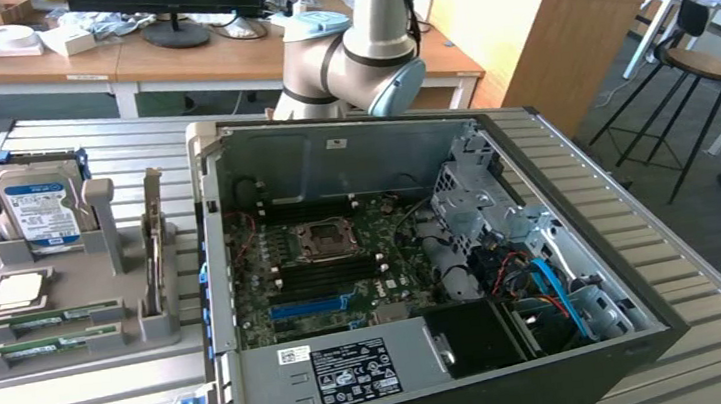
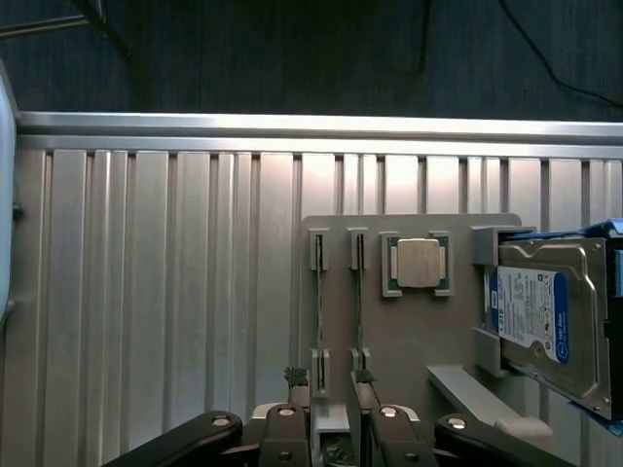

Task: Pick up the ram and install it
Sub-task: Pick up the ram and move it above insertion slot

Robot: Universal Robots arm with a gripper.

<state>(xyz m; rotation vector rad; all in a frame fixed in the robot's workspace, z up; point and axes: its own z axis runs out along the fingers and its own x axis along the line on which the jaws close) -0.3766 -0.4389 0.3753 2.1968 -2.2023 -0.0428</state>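
We are looking down past the hand (image 2: 329,381), its fingers standing apart and gripping nothing, hovering over the grey holder (image 2: 409,331) on the desk (image 2: 146,292). The ram (image 2: 319,302) is sitting on edge in its slots, its twin (image 2: 358,302) just beside, with the processor (image 2: 419,263) and hard drive (image 2: 545,321) lying alongside.

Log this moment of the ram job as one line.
gripper: jaws open, empty | position: above holder | rams: both standing in holder slots | install: not started

Wooden desks (image 1: 92,67); black stool (image 1: 699,64); ribbed metal table (image 1: 696,262).
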